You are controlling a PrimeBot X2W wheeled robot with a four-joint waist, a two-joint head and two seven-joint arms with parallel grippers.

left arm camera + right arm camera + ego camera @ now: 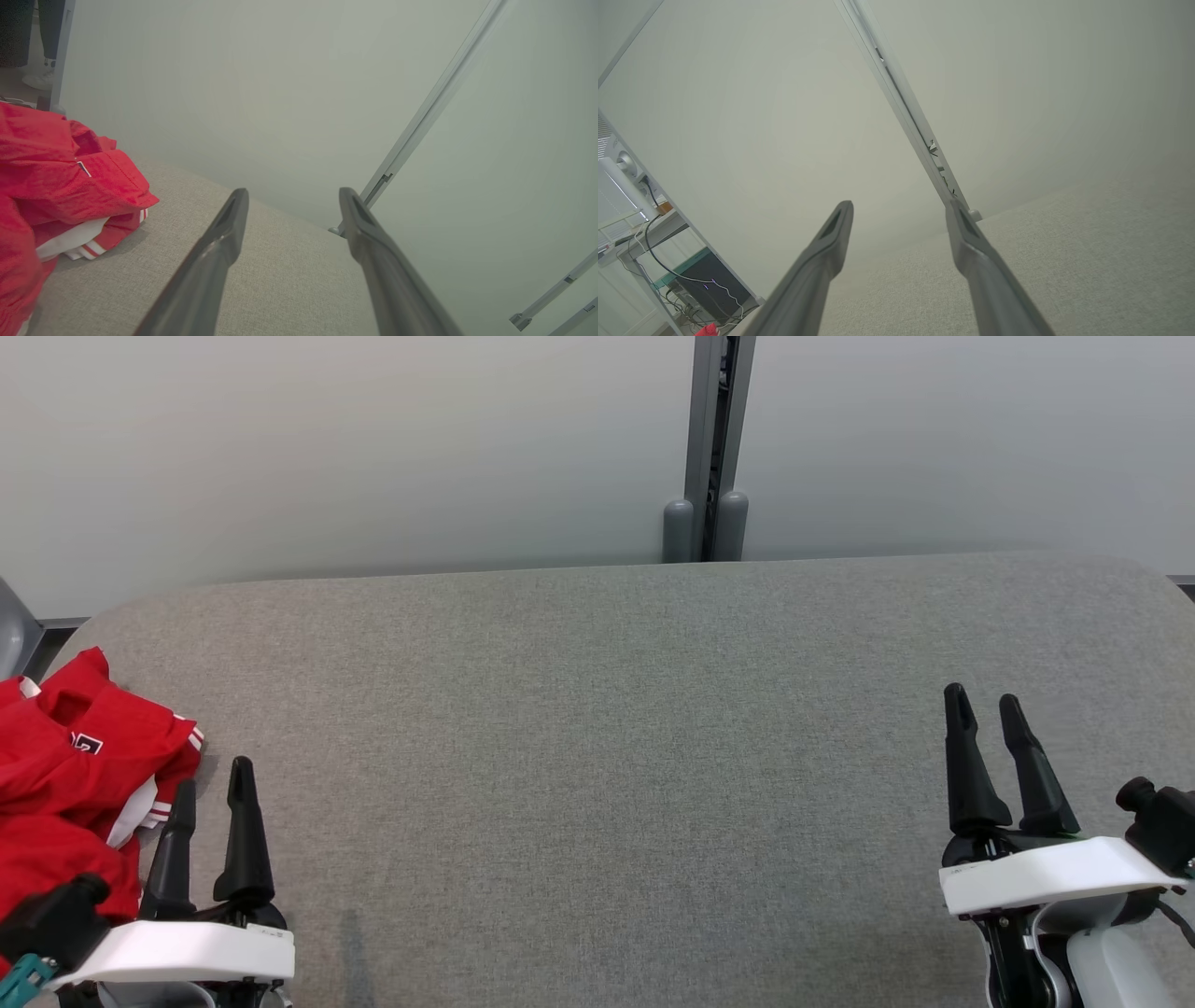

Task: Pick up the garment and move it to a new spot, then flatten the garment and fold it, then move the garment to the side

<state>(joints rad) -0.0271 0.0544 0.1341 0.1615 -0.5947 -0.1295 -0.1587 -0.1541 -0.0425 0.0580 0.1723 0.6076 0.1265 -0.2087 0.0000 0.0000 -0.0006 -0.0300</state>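
Note:
A crumpled red garment (75, 765) with white stripes lies in a heap at the far left of the grey fabric table (597, 756). My left gripper (213, 784) stands open just to its right, near the front edge, with nothing between its fingers. In the left wrist view the garment (60, 186) sits to the left of the open left gripper (292, 196). At the lower right of the table my right gripper (983, 702) is open and holds nothing. The right wrist view looks along the open right gripper (899, 207) over bare table toward the wall.
A pale wall panel with a grey vertical post (714, 448) runs behind the table's far edge. Beyond the table, the right wrist view shows a desk with cables (658, 261). A person's feet (37, 77) show past the wall panel in the left wrist view.

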